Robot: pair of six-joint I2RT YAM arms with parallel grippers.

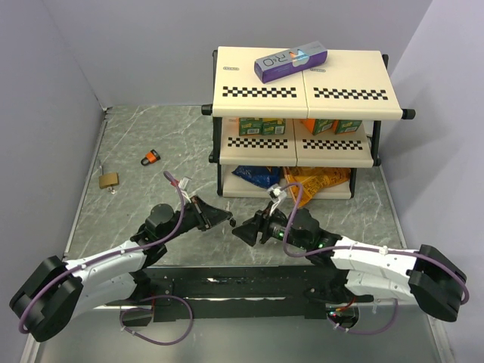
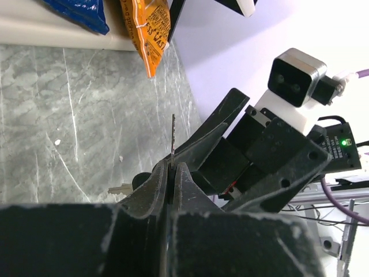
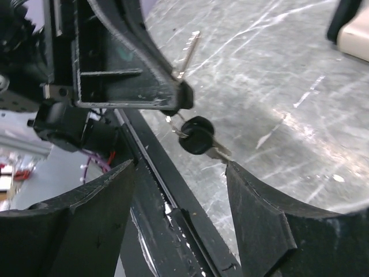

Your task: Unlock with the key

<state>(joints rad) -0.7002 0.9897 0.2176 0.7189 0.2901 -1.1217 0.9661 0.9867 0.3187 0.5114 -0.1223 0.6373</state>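
Grey marbled desk [image 1: 136, 136], top view: the left claw [image 1: 224, 219] and right claw [image 1: 242, 229] are seen tip to tip in front of the shelf rack [image 1: 302, 94]; what lies between them is too small to be made out here.
Padlocks, top view: an orange-and-black padlock [image 1: 151, 157] and a brass padlock [image 1: 110, 180] are laid on the desk at far left, well apart from both claws.
Left claw, left wrist view: clamped on the key [image 2: 173, 135], whose thin blade is stood upright out of the fingertips; the right claw is spread just beside it.
Right claw, right wrist view: fingers are held wide and nothing is gripped. The key's blade is seen above the left claw's tip, and a second key [image 3: 197, 137] with a black head is hung beneath.
Step judged: the key is to be passed from the left claw to the right; which lock it fits cannot be told.
Done well: the pinch should be held firm with the blade left proud. The right claw should be brought in to the hanging key and closed on it before the left claw is opened.
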